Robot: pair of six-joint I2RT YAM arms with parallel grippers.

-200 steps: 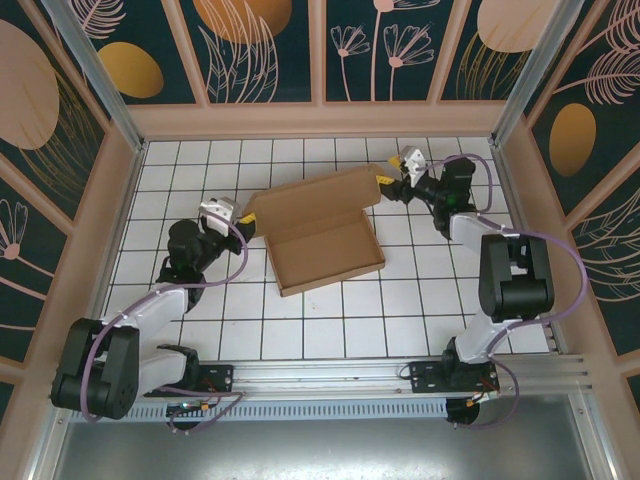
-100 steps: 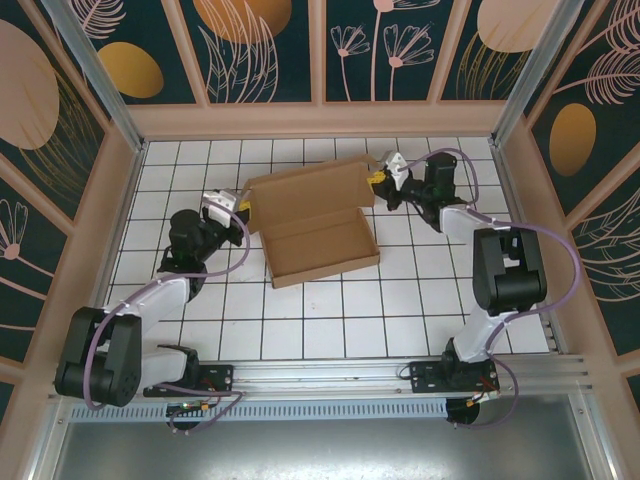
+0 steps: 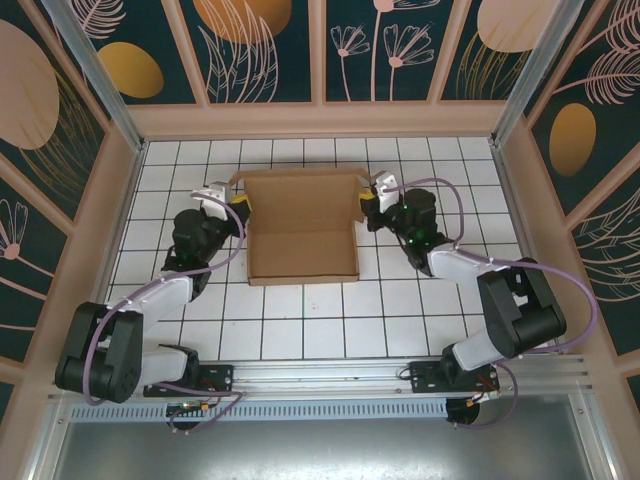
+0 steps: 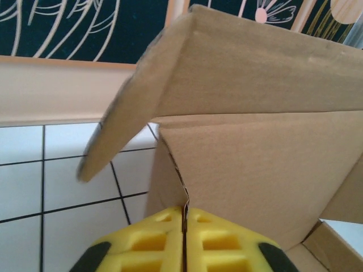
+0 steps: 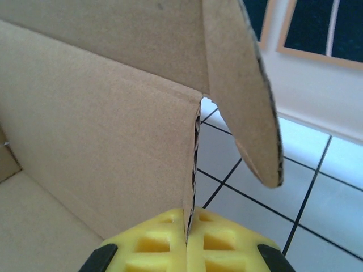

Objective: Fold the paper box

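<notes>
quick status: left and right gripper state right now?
Left gripper: shut on the paper box, at its left wall.
Right gripper: shut on the paper box, at its right wall.

We can read no text, label, brand, number or sign in any view. The paper box [image 3: 300, 240] shows us plain brown cardboard, and the painted panels [image 3: 265, 60] on the far wall carry plant shapes, not writing.
</notes>
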